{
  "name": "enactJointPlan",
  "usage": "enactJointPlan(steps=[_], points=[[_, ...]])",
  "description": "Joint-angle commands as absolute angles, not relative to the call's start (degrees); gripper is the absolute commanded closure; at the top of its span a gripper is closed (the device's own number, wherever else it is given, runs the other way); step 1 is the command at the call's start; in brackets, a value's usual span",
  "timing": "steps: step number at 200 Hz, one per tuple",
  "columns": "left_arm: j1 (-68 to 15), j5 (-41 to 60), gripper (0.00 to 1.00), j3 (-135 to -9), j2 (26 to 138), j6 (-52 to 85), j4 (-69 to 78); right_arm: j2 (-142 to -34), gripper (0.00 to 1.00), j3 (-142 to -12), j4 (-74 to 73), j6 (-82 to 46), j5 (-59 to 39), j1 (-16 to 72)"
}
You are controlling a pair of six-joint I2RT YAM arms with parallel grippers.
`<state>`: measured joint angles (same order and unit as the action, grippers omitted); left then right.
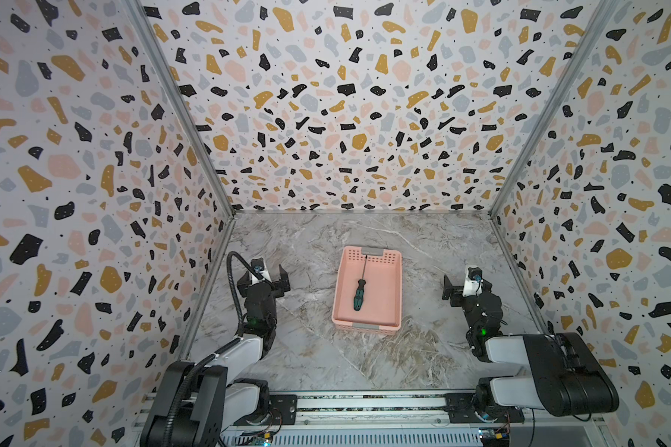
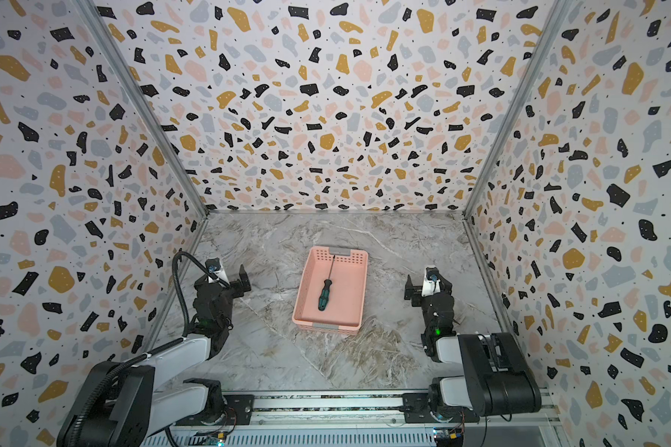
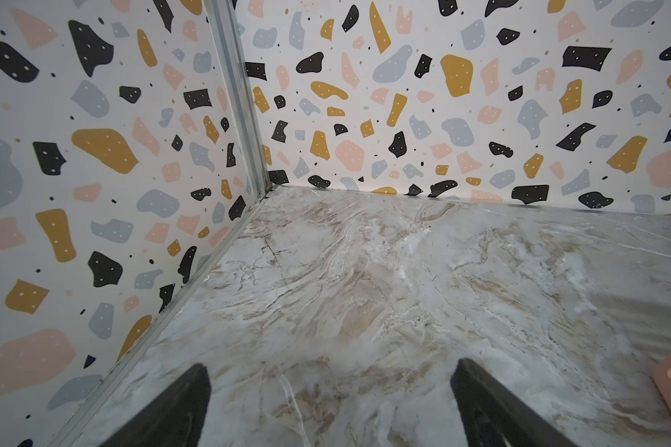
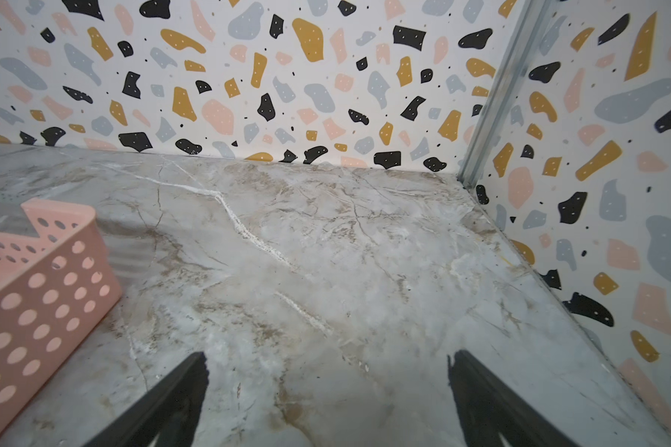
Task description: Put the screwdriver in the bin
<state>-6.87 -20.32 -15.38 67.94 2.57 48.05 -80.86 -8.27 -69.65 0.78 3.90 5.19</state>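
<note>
Black fingers [image 3: 186, 402] on left gripper [image 1: 263, 280] spread wide, nothing held. Same for right gripper [image 1: 467, 287]: wide, empty. Both low over the marble table [image 1: 318, 348], at 9 and 3 o'clock of the bin [image 1: 382, 309], well apart from it. Inside the bin lies the screwdriver [image 1: 361, 284], handle toward 6, tip by the 12 o'clock wall.
</note>
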Motion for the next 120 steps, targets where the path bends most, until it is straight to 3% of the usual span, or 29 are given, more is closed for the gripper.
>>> enactJointPlan(steps=[1,54,120], points=[[-7.0,-20.7,0.00,-17.0,68.7,1.0,53.0,-85.1,0.01,-7.0,-81.9,2.3,1.6,5.1],[-7.1,-26.1,0.00,-15.1,66.8,2.6,50.8,-85.6,0.01,-11.7,-72.1,0.7,-1.6,2.8],[-7.1,-25.0,0.00,-9.3,73.6,1.7,64.4,-85.2,0.01,-11.0,-72.8,3.0,-8.6,2.3]])
